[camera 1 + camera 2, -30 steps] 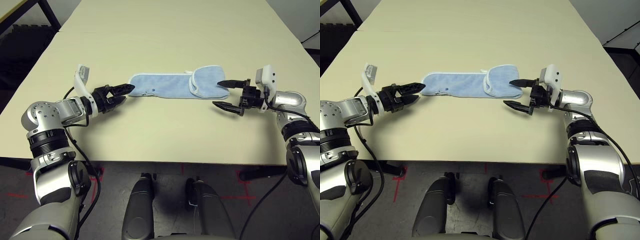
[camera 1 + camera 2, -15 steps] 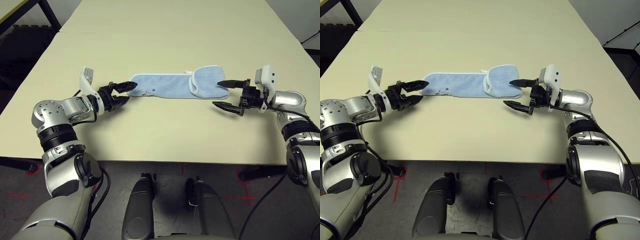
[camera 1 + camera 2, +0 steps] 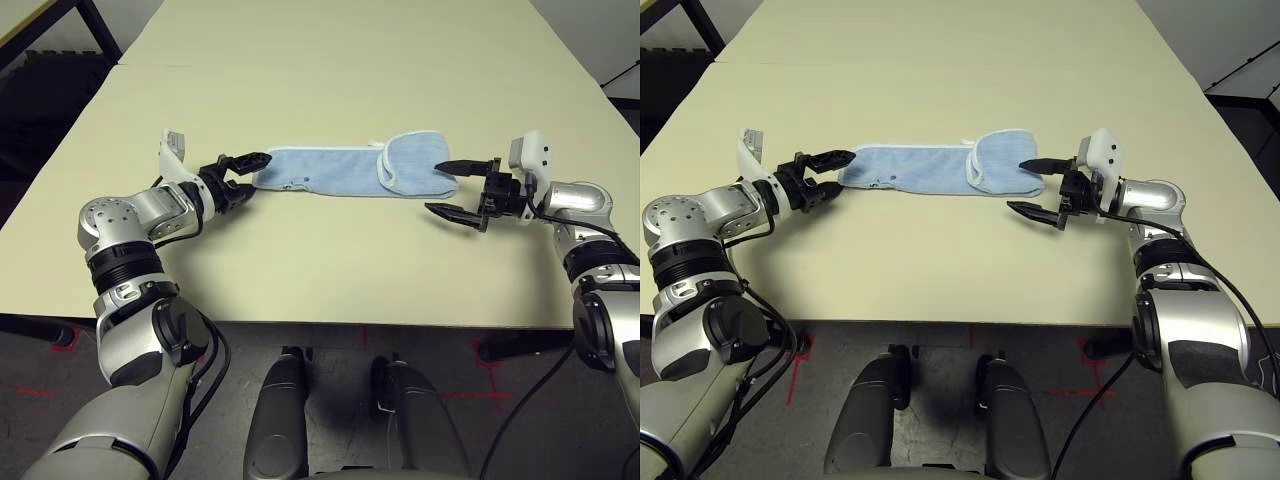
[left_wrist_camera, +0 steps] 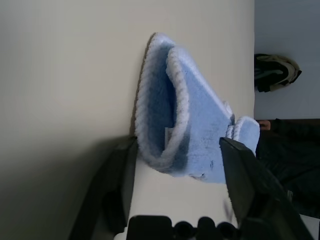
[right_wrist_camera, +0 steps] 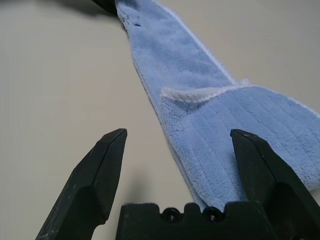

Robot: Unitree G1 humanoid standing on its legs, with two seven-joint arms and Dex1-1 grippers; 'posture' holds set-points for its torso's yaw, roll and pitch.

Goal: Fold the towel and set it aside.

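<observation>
- Worktop: broad pale cream surface, the largest item, carrying the cloth near the robot's side.
- Towel: light-blue terry strip with white edging, lying flat at mid-worktop between the two arms. Its long axis runs left to right across the robot's front, one narrow end pointing at each end effector. The right end is already doubled over into a rounded flap; a small dark mark sits low on the left part.
- Right end effector: fingers spread wide and holding nothing. It stands at the towel's right end, one fingertip over the flap's edge, the other just off the cloth on the near side.
- Left end effector: fingers part-way apart and straddling the towel's left end, as the left wrist view shows, cloth between them. Whether the pads already touch the terry is hard to tell from that angle, so no firm grip is claimed.
- Step in hand, as judged: taking hold of the left end, ahead of a further fold.
- Next move, as judged: pinch both layers of the left end firmly, lift just clear, then carry it rightward along the long axis onto the flap, edges kept square.
</observation>
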